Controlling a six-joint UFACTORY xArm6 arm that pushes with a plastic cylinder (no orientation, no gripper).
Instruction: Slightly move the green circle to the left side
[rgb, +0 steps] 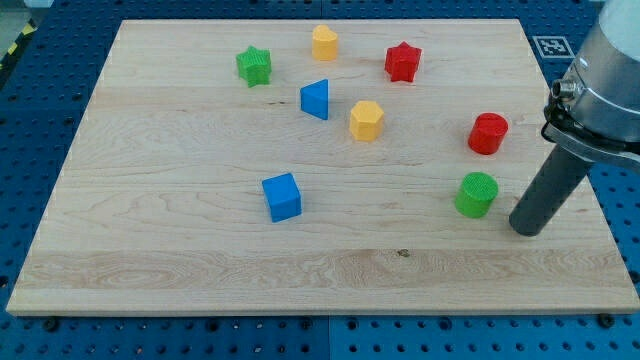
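The green circle (476, 194) stands on the wooden board (180, 250) at the view's lower right. My tip (527, 228) rests on the board just to the right of the green circle and slightly below it, with a small gap between them. The dark rod rises up and to the right from the tip to the arm at the view's right edge.
A red circle (488, 133) lies above the green circle. A red star (402, 62), yellow hexagon (366, 120), yellow heart (324, 42), blue triangle (316, 99), green star (254, 66) and blue cube (282, 197) lie further left. The board's right edge (590, 190) is near the rod.
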